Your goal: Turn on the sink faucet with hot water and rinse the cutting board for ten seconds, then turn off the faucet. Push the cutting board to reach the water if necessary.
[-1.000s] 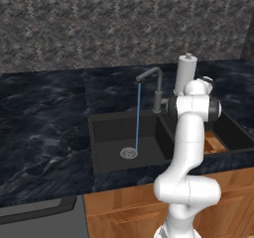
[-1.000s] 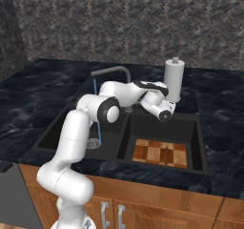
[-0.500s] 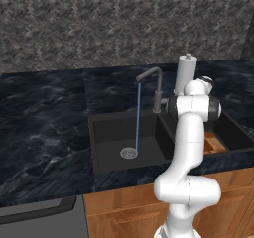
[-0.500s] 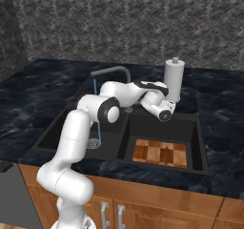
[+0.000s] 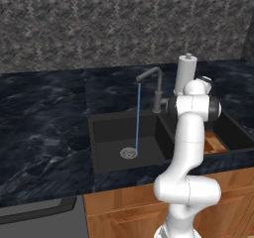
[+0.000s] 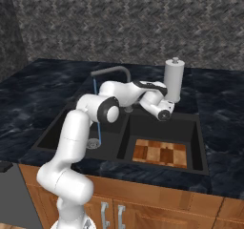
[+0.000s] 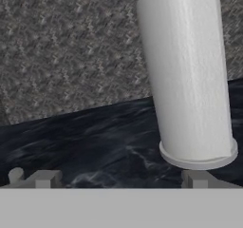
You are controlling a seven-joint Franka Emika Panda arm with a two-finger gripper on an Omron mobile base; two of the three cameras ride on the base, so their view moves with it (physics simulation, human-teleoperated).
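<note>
Grey finger tips of the gripper rise at the bottom of the hand view, far apart with nothing between them, so the jaws stand wide. In the right base view the gripper hangs over the back of the right basin, pointing toward the rear of the counter. Just ahead of it stands a white cylinder with a round base, on the counter behind the sink; from the hand it looks tilted, and close. A knob tops the cylinder in the left base view.

The faucet rises from the back edge of the sink at the divider between the two basins, its spout swung over the left basin. The water falls from the spout tip as a thin blue line straight to the silver drain on the floor of the left basin. It also shows as a blue line below the spout tip.

The cutting board lies flat on the floor of the right basin, toward the front wall, apart from the stream and across the divider from it. From the left base, a corner of the board peeks out beside the arm.

Wooden cabinet fronts run below the front edge of the counter.
</note>
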